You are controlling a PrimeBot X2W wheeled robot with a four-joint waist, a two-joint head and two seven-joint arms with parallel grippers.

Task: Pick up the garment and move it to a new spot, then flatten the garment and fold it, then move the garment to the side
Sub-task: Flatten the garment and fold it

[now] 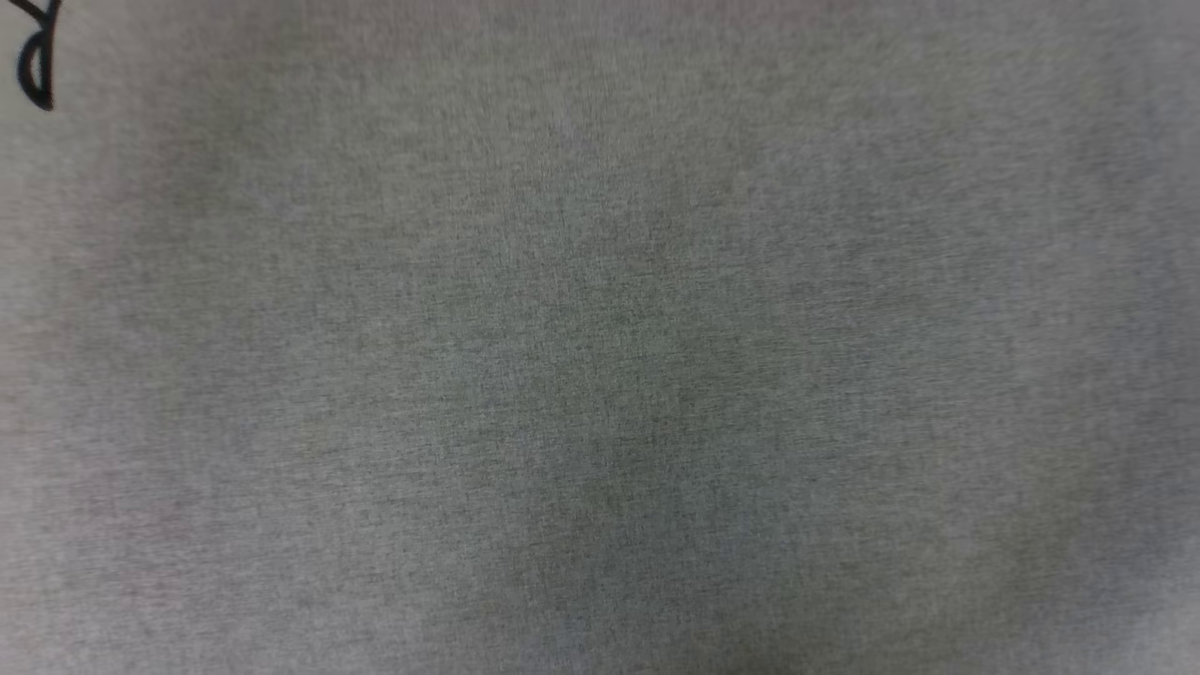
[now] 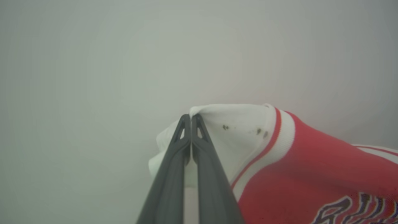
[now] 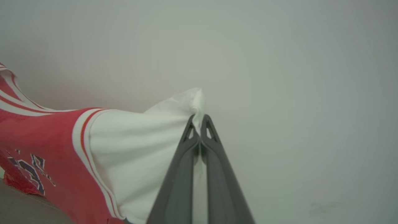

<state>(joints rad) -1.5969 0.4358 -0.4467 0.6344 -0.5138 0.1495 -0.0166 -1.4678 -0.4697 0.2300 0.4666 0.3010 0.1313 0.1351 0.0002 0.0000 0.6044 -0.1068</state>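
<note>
Both arms are on it: the red jersey-style T-shirt (image 2: 311, 161), with white short sleeves and striped trim, hangs spread between them, clear of anything behind. On the left gripper (image 2: 191, 117) the jaws are pinched tight on one white sleeve (image 2: 242, 137). On the right gripper (image 3: 199, 117) the jaws are clamped on the opposite sleeve (image 3: 140, 140). It looks like soft, light, floppy cloth that will likely sag and swing. Sleeve tips are thin holds, and the shoulder seams would probably spread it flatter.
</note>
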